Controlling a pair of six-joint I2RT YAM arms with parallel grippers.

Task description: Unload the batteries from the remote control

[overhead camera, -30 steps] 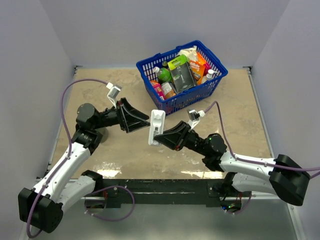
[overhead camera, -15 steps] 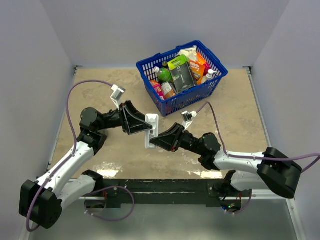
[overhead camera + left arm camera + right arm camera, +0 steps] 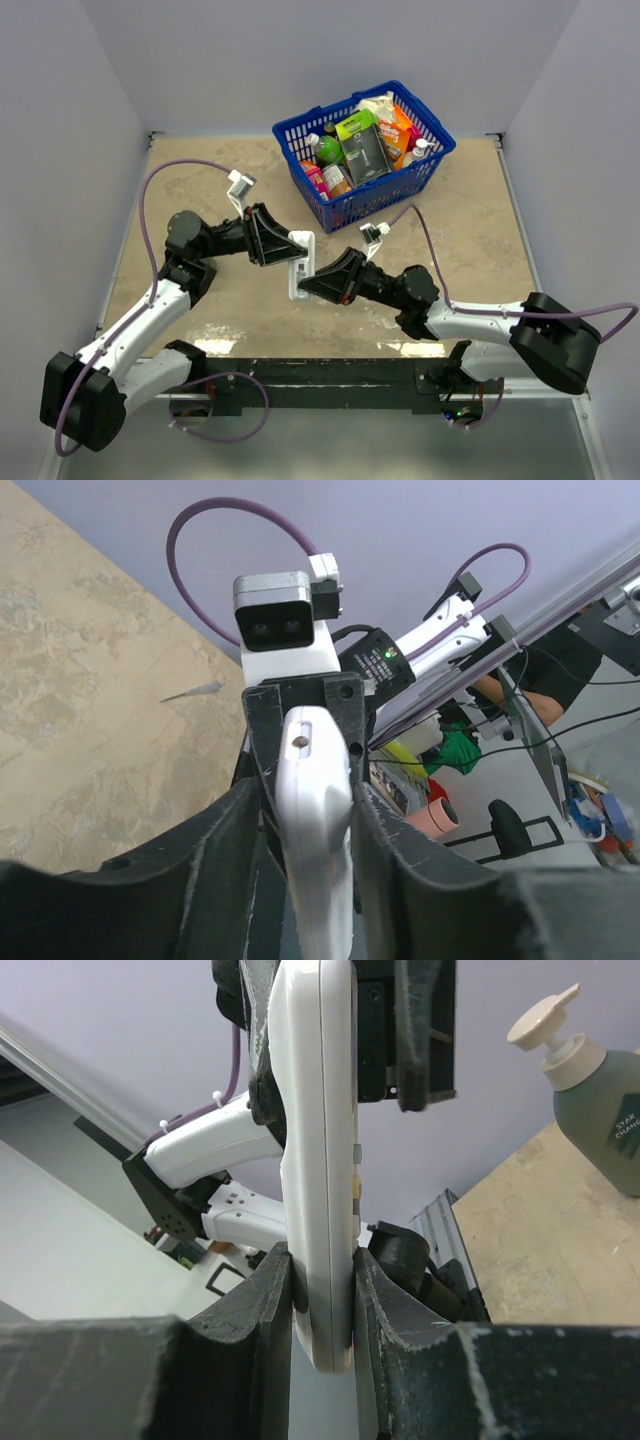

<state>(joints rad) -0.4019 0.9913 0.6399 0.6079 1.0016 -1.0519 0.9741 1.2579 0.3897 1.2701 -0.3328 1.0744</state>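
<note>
The white remote control (image 3: 301, 265) hangs upright in the air over the middle of the table, between both arms. My right gripper (image 3: 306, 286) is shut on its lower end; in the right wrist view both fingers (image 3: 275, 1290) press the remote control (image 3: 320, 1150) flat from each side at the right gripper (image 3: 320, 1265). My left gripper (image 3: 290, 246) comes in from the left at the upper end. In the left wrist view, the left gripper (image 3: 305, 795) has its fingers (image 3: 385, 830) open on either side of the remote control (image 3: 315, 830). The batteries are hidden.
A blue basket (image 3: 372, 200) packed with bottles and packets stands at the back, just beyond the grippers. A grey pump bottle (image 3: 595, 1105) shows at the right of the right wrist view. Sandy tabletop (image 3: 210, 300) lies below the held remote.
The right arm carried the remote a little down and left. The left gripper moved right onto its upper end and its jaws narrowed around it.
</note>
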